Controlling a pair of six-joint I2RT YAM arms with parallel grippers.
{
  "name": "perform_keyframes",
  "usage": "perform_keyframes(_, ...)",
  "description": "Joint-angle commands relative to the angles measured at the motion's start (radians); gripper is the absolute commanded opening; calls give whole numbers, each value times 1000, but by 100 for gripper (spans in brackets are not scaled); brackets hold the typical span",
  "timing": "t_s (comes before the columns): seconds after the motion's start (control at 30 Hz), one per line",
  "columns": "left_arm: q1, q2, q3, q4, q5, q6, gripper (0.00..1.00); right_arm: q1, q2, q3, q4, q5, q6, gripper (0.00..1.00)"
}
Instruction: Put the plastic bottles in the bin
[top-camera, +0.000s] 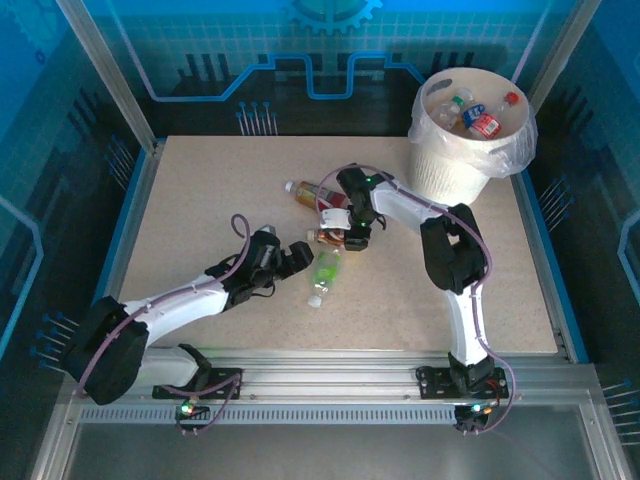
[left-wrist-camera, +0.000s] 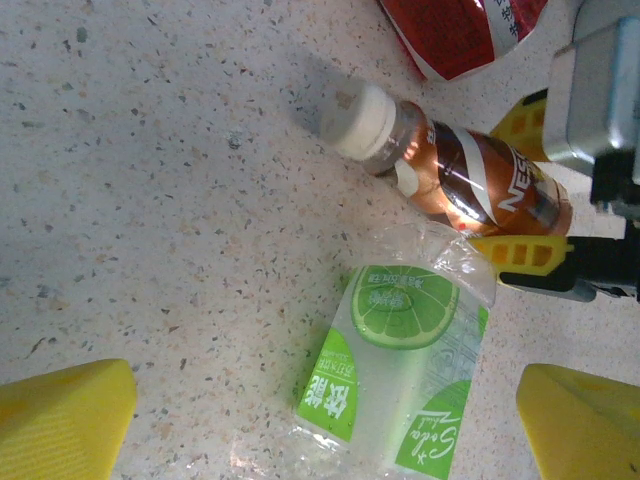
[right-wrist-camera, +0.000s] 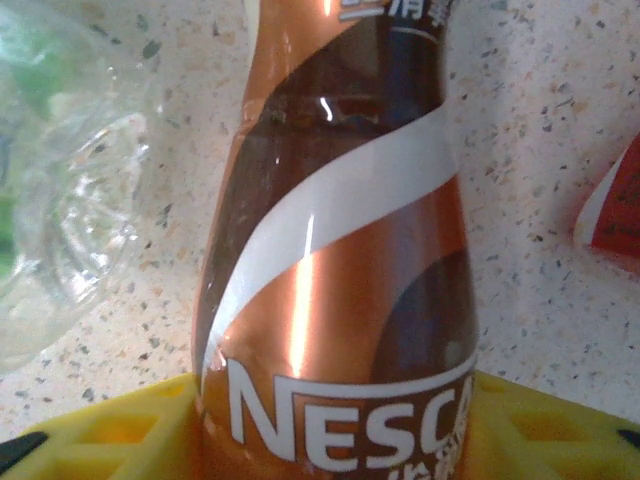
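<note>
Right fingers (right-wrist-camera: 120, 430) pinch the brown bottle (right-wrist-camera: 340, 250) at its lower body; its cap is cut off at the frame top. Left fingers (left-wrist-camera: 60, 415) are spread over the lying green bottle (left-wrist-camera: 400, 370), whose cap end is out of frame. Both arms reach mid-bench (top-camera: 200, 200). Bin (top-camera: 455, 165) stands at the far right corner with bottles (top-camera: 483, 120) inside. Blue walls (top-camera: 200, 60) surround the bench.
</note>
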Motion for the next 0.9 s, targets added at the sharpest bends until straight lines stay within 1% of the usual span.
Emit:
perform_keyframes(0.0, 4, 30, 31, 36, 19, 5, 99, 13, -59, -42, 11, 8, 8, 49)
perform_keyframes(0.03, 2, 36, 39, 34, 22, 15, 99, 13, -73, -51, 16, 8, 13, 47)
perform_keyframes(0.2, -8, 42, 65, 29, 16, 58, 99, 11, -168, -116, 64, 15, 57, 45)
perform_keyframes(0.33, -26, 28, 63, 19, -38, 71, 99, 11, -277, -176, 119, 23, 137, 45)
perform_keyframes(0.43, -26, 23, 69, 7, -53, 94, 99, 8, -371, -227, 195, 20, 222, 45)
perform_keyframes(0.47, -28, 22, 74, 0, -58, 99, 99, 2, -405, -238, 219, -3, 264, 44)
perform_keyframes(0.57, -32, 20, 77, 0, -74, 98, 99, -32, -503, -280, 286, -128, 377, 44)
perform_keyframes(0.67, -40, 17, 69, 18, -99, 83, 99, -54, -577, -296, 334, -172, 477, 43)
perform_keyframes(0.73, -46, 17, 69, 30, -106, 79, 99, -74, -620, -271, 332, -203, 553, 42)
perform_keyframes(0.87, -54, 13, 73, 30, -129, 78, 99, -138, -697, -244, 390, -260, 706, 39)
